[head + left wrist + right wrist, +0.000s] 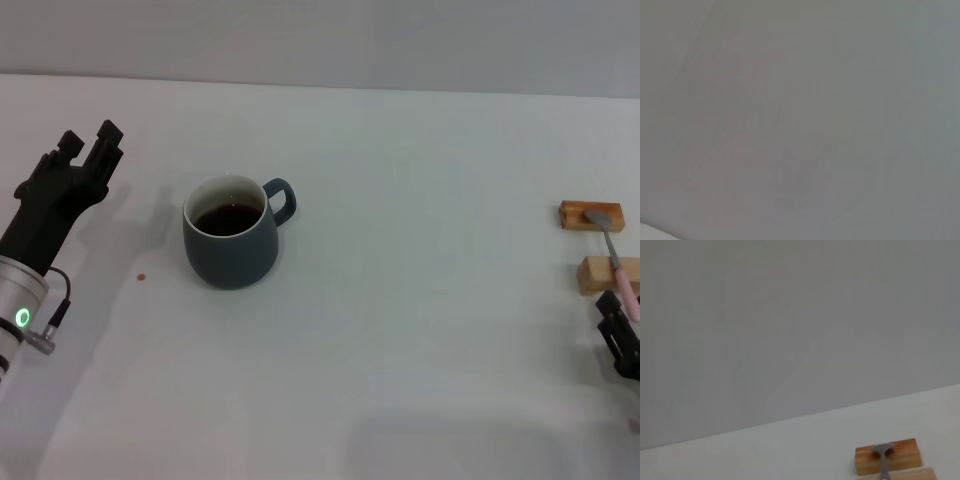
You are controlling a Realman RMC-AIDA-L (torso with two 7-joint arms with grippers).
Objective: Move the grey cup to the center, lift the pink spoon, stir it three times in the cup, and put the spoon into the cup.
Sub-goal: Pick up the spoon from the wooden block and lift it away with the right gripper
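Observation:
The grey cup (pixel 232 243) stands upright on the white table, left of the middle, with dark liquid inside and its handle towards the right. The pink spoon (pixel 612 250) lies at the far right across two wooden blocks, its metal bowl on the far block; its bowl also shows in the right wrist view (pixel 883 452). My left gripper (pixel 90 140) is open and empty, raised to the left of the cup and apart from it. My right gripper (pixel 618 340) is at the right edge, just in front of the spoon's handle. The left wrist view shows only a grey surface.
Two small wooden blocks (pixel 590 215) (pixel 598 272) hold the spoon near the table's right edge; the far block also shows in the right wrist view (pixel 900 457). A small brown spot (pixel 141 278) lies on the table left of the cup.

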